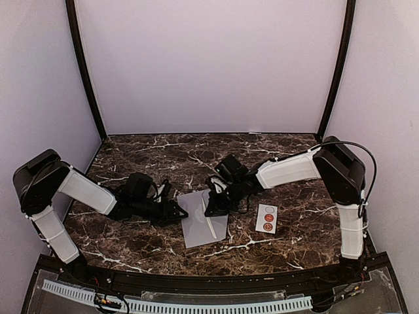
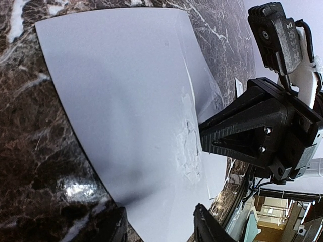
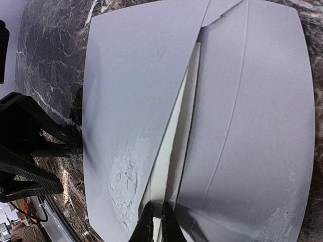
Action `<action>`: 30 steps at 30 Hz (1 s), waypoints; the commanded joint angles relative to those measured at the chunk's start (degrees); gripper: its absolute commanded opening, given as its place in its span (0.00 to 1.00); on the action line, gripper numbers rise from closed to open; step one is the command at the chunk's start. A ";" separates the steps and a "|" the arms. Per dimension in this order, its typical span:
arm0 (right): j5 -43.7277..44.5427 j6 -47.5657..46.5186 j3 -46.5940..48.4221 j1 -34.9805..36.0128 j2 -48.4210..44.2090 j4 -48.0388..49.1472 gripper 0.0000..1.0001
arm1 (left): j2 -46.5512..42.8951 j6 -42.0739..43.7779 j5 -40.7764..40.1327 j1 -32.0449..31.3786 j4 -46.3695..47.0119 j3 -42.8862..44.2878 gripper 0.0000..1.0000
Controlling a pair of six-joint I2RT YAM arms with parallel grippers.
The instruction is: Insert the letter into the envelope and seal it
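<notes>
Grey-lavender paper on dark marble: the envelope (image 1: 204,226) lies flat on the table (image 1: 131,157), a little ahead of the arm bases and between the two grippers. At its left edge the left gripper (image 1: 175,210) sits low with its fingers (image 2: 207,229) partly open, and the envelope's border lies in the gap between them. Farther back, over its upper right part, the right gripper (image 1: 213,208) points down onto the paper. Its fingers (image 3: 146,228) are drawn almost together at a slit where a sliver of pale letter (image 3: 170,151) shows between two folds. Whether they nip the letter or only the paper cannot be told. A crumpled patch (image 2: 187,146) marks the envelope beside that tip. Just right of the envelope, not touching it, lies a white strip (image 1: 266,218) with round seals.
</notes>
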 commanded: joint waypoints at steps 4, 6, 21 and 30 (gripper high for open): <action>-2.32 1.12 1.34 1.73 2.00 2.26 0.05 | 2.11 -0.04 -0.16 -0.35 -1.61 -0.01 0.43; -2.76 1.53 1.42 1.81 1.94 2.50 0.05 | 2.25 -0.23 -0.08 -0.43 -1.32 -0.03 0.43; 2.53 1.82 0.28 1.51 -6.54 -2.31 0.13 | -3.66 2.10 -5.77 -0.52 -8.54 0.50 0.43; 11.37 0.77 -4.59 -1.65 -19.54 -8.62 0.36 | -11.59 6.81 -11.50 -0.28 -18.70 3.82 0.53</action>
